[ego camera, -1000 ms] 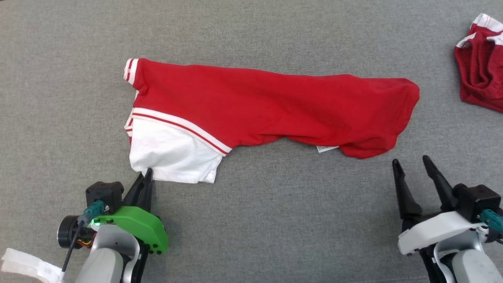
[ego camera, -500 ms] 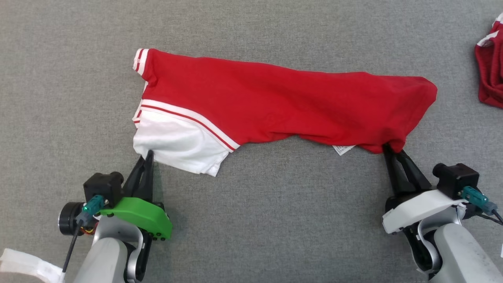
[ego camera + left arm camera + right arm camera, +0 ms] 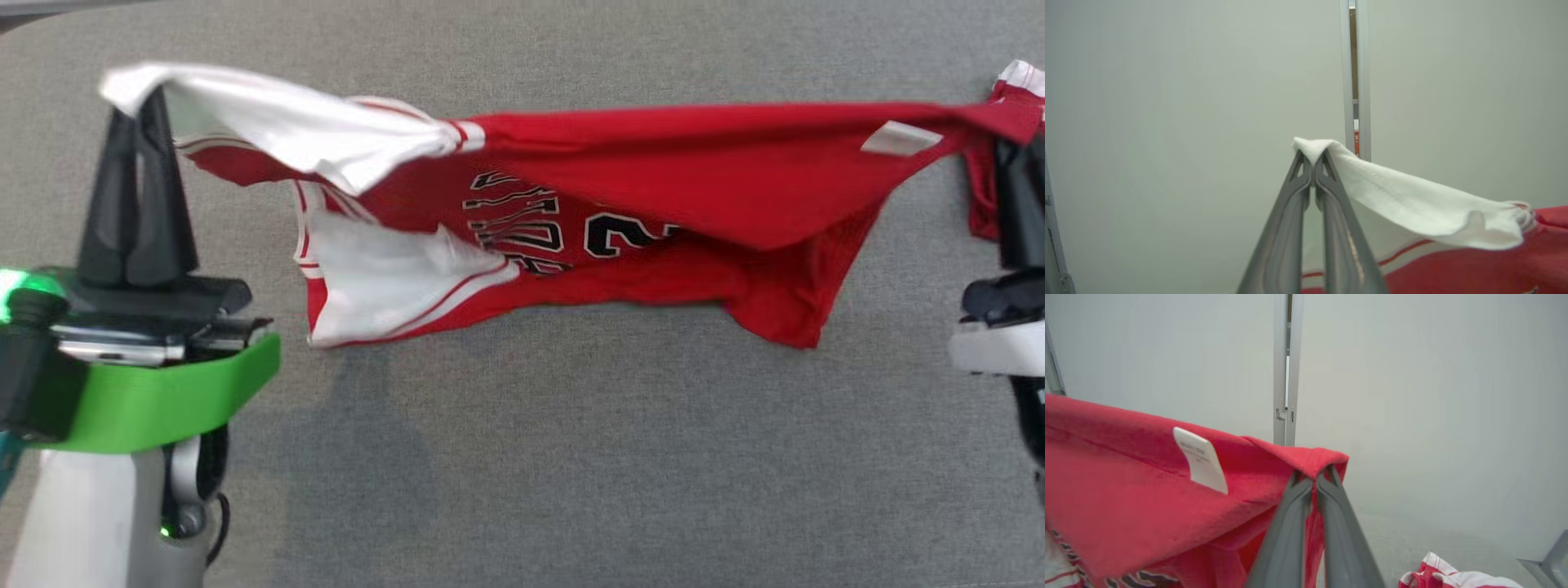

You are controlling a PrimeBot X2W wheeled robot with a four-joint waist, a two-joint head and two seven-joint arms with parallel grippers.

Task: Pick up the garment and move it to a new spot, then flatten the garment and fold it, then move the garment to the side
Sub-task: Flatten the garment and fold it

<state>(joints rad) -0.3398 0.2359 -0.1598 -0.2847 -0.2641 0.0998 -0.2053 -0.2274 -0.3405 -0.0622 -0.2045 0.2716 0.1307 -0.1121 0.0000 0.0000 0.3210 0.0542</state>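
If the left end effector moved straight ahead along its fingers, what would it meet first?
Beyond the white corner of the garment pinched in the left end effector, the way looks free up to the pale wall, beside a vertical strip; depth is unclear.

The garment [image 3: 653, 163] was soft, matt cloth: red knit with a white panel of the same dull weave and flat printed lettering. Its label [image 3: 1202, 461] looked like thin, smooth white fabric or paper. The grey surface [image 3: 571, 457] beneath was coarse, felt-like cloth, matt. The fingers [image 3: 1286, 228] of the left gripper [image 3: 1312, 155] were dark, smooth, matt plastic, and its green cover [image 3: 163, 400] was plastic with a slight sheen. The white cover [image 3: 992, 355] of the right gripper [image 3: 1314, 475] looked alike. The far wall [image 3: 1167, 102] was smooth and matt.
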